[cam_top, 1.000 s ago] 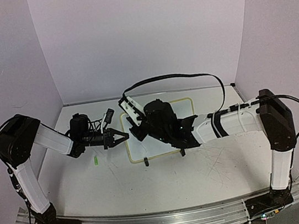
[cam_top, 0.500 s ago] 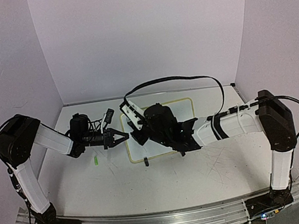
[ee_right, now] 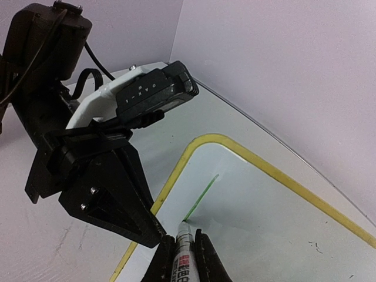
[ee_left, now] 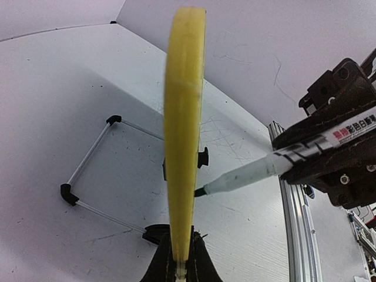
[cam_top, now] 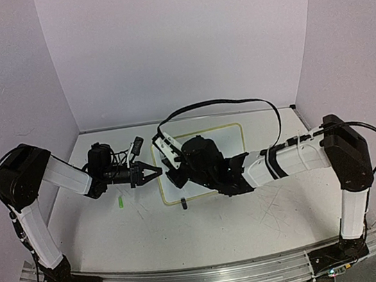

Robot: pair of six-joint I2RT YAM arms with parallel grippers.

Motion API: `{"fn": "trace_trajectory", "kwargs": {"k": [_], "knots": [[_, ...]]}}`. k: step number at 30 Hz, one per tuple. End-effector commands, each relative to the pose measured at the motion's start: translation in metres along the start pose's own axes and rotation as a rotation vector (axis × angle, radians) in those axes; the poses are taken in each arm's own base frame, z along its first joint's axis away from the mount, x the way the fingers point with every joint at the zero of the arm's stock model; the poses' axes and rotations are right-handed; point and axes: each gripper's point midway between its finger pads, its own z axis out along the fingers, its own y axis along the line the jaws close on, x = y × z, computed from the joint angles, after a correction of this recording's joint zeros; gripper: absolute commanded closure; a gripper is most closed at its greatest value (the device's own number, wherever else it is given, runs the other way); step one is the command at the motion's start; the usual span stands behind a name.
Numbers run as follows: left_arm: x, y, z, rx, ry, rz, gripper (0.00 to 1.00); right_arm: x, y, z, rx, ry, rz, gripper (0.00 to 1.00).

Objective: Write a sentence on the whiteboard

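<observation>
The whiteboard (cam_top: pixel 232 137) stands upright on the table, white with a pale yellow rim, and my right arm covers much of it. My left gripper (cam_top: pixel 156 171) is shut on its left rim; in the left wrist view the yellow edge (ee_left: pixel 183 135) rises from between the jaws of that gripper (ee_left: pixel 182 265). My right gripper (ee_right: pixel 180 249) is shut on a green marker (ee_right: pixel 183 258), whose tip touches the board (ee_right: pixel 276 217) near its left corner. Of the sentence, only one short green stroke (ee_right: pixel 201 197) shows. The marker (ee_left: pixel 249 174) meets the board from the right.
A small green cap (cam_top: pixel 121 203) lies on the table left of the board. A black clip foot (cam_top: pixel 183 202) sits at the board's bottom edge. A thin wire frame with black corners (ee_left: pixel 88 160) lies beyond the board. A black cable (cam_top: pixel 217 102) arches over my right arm.
My right gripper has slid a little toward the bottom edge with the marker on the board. The left gripper has not moved.
</observation>
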Motion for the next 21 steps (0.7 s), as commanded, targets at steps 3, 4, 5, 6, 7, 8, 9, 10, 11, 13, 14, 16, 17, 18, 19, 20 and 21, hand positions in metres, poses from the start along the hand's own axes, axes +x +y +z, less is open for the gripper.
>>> {"fn": "trace_trajectory", "kwargs": {"k": [3, 4, 5, 6, 7, 8, 9, 10, 11, 13, 14, 16, 17, 18, 19, 20, 21], "knots": [[-0.010, 0.001, -0.003, -0.034, -0.029, 0.047, 1.00, 0.002, -0.001, -0.001, 0.007, 0.000, 0.023, 1.00], [-0.010, 0.001, -0.003, -0.034, -0.029, 0.047, 1.00, 0.000, -0.001, -0.001, 0.008, -0.005, 0.023, 1.00], [-0.010, 0.001, -0.003, -0.034, -0.028, 0.046, 1.00, -0.003, -0.001, 0.000, 0.007, -0.011, 0.021, 1.00], [-0.009, 0.001, -0.003, -0.034, -0.027, 0.045, 1.00, -0.007, -0.001, 0.000, 0.007, -0.019, 0.020, 1.00], [-0.009, 0.002, -0.003, -0.034, -0.027, 0.044, 1.00, -0.012, -0.001, 0.000, 0.002, -0.029, 0.022, 1.00], [-0.009, 0.002, -0.003, -0.035, -0.027, 0.044, 1.00, -0.017, -0.001, -0.001, -0.003, -0.039, 0.024, 1.00], [-0.009, 0.002, -0.002, -0.035, -0.026, 0.043, 1.00, -0.027, -0.001, -0.004, -0.011, -0.059, 0.033, 1.00], [-0.008, 0.003, -0.002, -0.037, -0.025, 0.041, 1.00, -0.036, -0.002, -0.008, -0.016, -0.082, 0.046, 1.00], [-0.008, 0.003, -0.003, -0.039, -0.026, 0.041, 1.00, -0.045, -0.004, -0.014, -0.020, -0.105, 0.063, 1.00], [-0.008, 0.003, -0.002, -0.038, -0.025, 0.040, 1.00, -0.062, -0.009, -0.027, -0.025, -0.150, 0.097, 1.00], [-0.007, 0.003, -0.002, -0.038, -0.024, 0.040, 1.00, -0.068, -0.011, -0.034, -0.030, -0.169, 0.108, 1.00], [-0.007, 0.003, -0.002, -0.037, -0.023, 0.039, 1.00, -0.074, -0.014, -0.042, -0.037, -0.190, 0.122, 1.00], [-0.007, 0.004, -0.002, -0.036, -0.023, 0.038, 1.00, -0.076, -0.015, -0.043, -0.034, -0.193, 0.127, 1.00], [-0.007, 0.004, -0.002, -0.037, -0.023, 0.037, 1.00, -0.075, -0.016, -0.043, -0.028, -0.190, 0.124, 1.00], [-0.007, 0.004, -0.002, -0.036, -0.023, 0.038, 1.00, -0.072, -0.016, -0.040, -0.022, -0.181, 0.114, 1.00], [-0.007, 0.003, -0.002, -0.034, -0.022, 0.038, 1.00, -0.067, -0.015, -0.035, -0.017, -0.168, 0.104, 1.00], [-0.007, 0.003, -0.002, -0.034, -0.023, 0.038, 1.00, -0.066, -0.013, -0.033, -0.017, -0.163, 0.097, 1.00]]}}
